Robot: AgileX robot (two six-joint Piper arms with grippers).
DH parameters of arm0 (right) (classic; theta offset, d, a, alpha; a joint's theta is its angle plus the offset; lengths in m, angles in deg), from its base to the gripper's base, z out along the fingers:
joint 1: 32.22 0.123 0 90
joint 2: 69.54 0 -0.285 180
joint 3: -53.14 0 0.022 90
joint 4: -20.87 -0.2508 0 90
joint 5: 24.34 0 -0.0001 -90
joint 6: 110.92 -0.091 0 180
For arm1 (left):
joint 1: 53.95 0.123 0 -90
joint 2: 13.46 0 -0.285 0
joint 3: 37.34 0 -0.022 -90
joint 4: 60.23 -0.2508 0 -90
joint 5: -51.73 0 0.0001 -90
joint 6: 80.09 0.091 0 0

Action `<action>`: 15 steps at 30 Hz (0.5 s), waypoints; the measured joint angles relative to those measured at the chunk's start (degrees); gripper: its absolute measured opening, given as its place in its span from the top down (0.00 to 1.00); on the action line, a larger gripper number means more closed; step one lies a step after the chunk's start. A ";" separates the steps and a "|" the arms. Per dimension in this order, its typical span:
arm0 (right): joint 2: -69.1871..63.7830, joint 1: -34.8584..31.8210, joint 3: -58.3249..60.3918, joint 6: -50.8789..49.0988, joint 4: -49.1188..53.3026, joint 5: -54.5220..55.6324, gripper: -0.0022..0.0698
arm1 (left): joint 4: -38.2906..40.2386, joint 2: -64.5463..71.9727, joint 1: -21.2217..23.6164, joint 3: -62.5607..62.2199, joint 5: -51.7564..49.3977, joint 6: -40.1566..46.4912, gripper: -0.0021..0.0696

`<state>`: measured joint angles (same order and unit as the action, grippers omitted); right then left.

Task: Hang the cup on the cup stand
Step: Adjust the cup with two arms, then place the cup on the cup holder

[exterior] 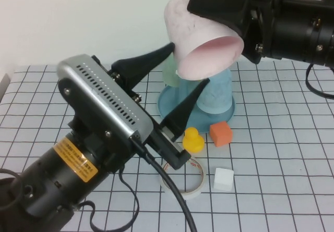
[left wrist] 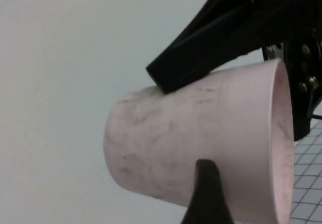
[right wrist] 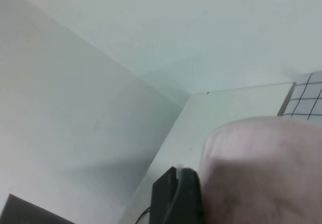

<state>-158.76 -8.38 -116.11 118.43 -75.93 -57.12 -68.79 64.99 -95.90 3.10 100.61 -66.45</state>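
Pink cup (exterior: 201,39), held aloft above the cup stand (exterior: 172,104) by the right gripper (exterior: 229,21), fingers grasping its wall; left gripper (exterior: 180,83) beside it, fingers released and spread. Handover appears complete: the left arm should back off first, then the cup be lowered mouth-down onto a free peg. Count: three cups, one stand, one duck (exterior: 192,139), two cubes, one tape ring (exterior: 183,177), all but the pink cup on the desk (exterior: 282,159).

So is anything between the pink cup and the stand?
Yes. The right gripper holds the cup above the cup stand, where a light blue cup and a mint green cup already sit. The open left gripper flanks the cup.
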 joint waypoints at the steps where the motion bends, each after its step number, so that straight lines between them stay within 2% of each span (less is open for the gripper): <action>1: 0.00 0.00 0.00 0.82 0.00 0.21 0.17 | -0.47 -0.11 0.00 0.00 -0.85 -0.73 0.35; 6: 0.00 0.00 0.00 2.88 0.00 0.21 0.17 | -4.14 -2.58 0.00 0.00 -6.55 -2.78 0.34; 10: 0.00 -0.21 0.00 6.39 0.00 0.10 0.17 | -5.07 -10.00 -0.27 0.00 -17.69 -6.23 0.37; 12: 0.58 -0.45 0.00 8.59 0.00 0.01 0.17 | -4.17 -14.92 -0.27 0.00 -26.51 -9.78 0.44; 15: 2.19 -0.57 0.00 12.41 0.00 0.01 0.17 | -2.45 -23.28 -0.27 0.04 -44.73 -12.42 0.62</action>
<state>-156.57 -8.96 -116.11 130.84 -75.93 -57.11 -71.24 41.70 -96.17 3.14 55.88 -78.87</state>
